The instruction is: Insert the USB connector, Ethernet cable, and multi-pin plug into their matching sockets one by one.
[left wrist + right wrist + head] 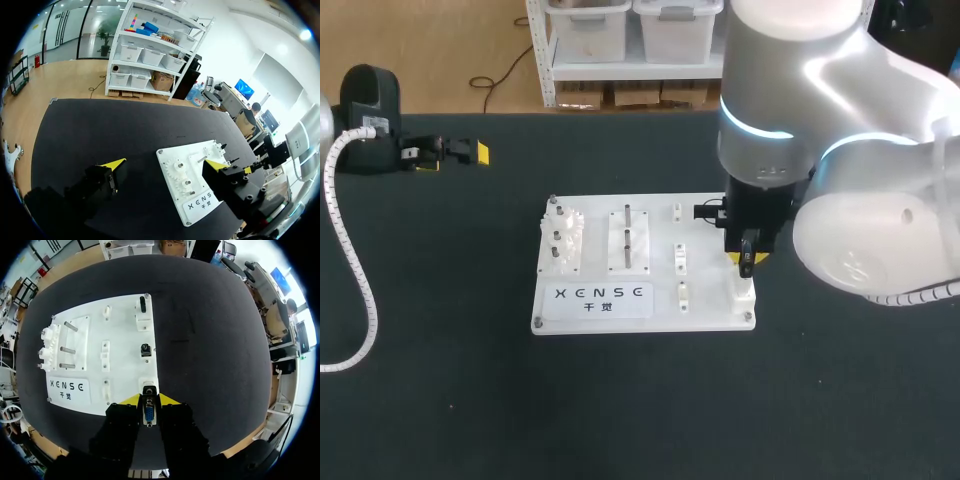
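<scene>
The white socket board (640, 305) lies mid-table. My right gripper (747, 262) hangs over its near right corner, shut on the multi-pin plug (148, 415), whose blue pin face shows between the yellow fingertips (167, 399). The plug stands just above a white socket block (743, 295), and I cannot tell whether they touch. Two more sockets (145, 350) with dark parts sit farther along the board's right edge (142, 305). My left gripper (450, 152) rests far off at the table's back left, open and empty, with the board (192, 205) seen ahead of it.
On the board's left side stand white gears (563, 240) and a plate with metal pegs (628, 237). Small white clips (679, 258) line its middle. A white ribbed hose (360, 290) from my left arm curves over the table's left part.
</scene>
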You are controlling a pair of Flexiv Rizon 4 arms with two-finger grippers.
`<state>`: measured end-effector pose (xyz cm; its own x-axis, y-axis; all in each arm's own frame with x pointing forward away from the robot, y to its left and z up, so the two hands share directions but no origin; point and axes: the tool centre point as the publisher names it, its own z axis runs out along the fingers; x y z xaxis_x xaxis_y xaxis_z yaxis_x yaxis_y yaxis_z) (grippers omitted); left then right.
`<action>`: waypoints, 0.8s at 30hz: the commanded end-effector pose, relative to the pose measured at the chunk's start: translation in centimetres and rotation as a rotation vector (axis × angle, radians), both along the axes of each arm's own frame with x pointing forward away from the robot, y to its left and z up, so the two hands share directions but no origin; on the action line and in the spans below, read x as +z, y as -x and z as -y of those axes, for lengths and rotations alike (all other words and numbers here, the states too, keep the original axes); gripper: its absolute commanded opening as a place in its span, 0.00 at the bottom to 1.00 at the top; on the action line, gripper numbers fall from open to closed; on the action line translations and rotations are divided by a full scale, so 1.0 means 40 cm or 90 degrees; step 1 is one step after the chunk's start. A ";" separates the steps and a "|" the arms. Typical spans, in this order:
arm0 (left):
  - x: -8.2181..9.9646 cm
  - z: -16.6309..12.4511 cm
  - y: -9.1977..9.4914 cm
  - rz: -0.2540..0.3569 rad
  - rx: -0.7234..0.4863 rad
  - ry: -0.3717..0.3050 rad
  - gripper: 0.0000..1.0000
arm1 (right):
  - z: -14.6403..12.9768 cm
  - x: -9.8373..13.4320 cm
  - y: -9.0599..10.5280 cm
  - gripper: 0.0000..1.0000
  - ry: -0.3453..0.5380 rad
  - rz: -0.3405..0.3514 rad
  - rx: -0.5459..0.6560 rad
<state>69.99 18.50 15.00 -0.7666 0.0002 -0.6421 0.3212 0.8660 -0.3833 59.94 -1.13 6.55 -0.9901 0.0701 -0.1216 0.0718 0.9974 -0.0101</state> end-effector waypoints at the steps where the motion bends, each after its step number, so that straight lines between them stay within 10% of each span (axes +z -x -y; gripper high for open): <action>1: 0.000 0.000 0.000 0.000 0.000 0.000 1.00 | 0.003 -0.001 0.003 0.00 -0.001 -0.003 0.001; 24: 0.000 0.000 0.000 0.000 0.000 0.000 1.00 | 0.005 -0.009 0.007 0.00 0.000 -0.009 0.000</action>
<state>69.99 18.50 15.00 -0.7666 0.0002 -0.6421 0.3212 0.8660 -0.3833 59.74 -1.31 6.50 -0.9921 0.0684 -0.1055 0.0698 0.9975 -0.0092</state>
